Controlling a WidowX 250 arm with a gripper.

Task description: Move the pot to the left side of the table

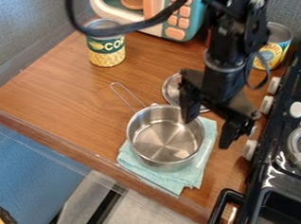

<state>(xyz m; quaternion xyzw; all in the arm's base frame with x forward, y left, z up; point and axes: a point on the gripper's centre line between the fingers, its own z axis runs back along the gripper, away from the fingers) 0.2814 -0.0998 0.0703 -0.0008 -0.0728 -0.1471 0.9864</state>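
A steel pot (166, 139) stands upright on a folded light-blue cloth near the table's front edge, its wire handle pointing to the back left. My gripper (207, 132) hangs at the pot's right side with its fingers spread apart. The left finger overlaps the back right part of the pot's rim in the view, while the right finger is out to the right of the pot. Nothing is held between them. I cannot tell whether the left finger touches the rim.
Behind the pot lies a metal lid (171, 90), partly hidden by the arm. A corn can (106, 51) stands at the back left and a yellow can (272, 48) at the back right. A toy microwave (177, 32) is at the back; a black stove (278, 161) borders the right side.
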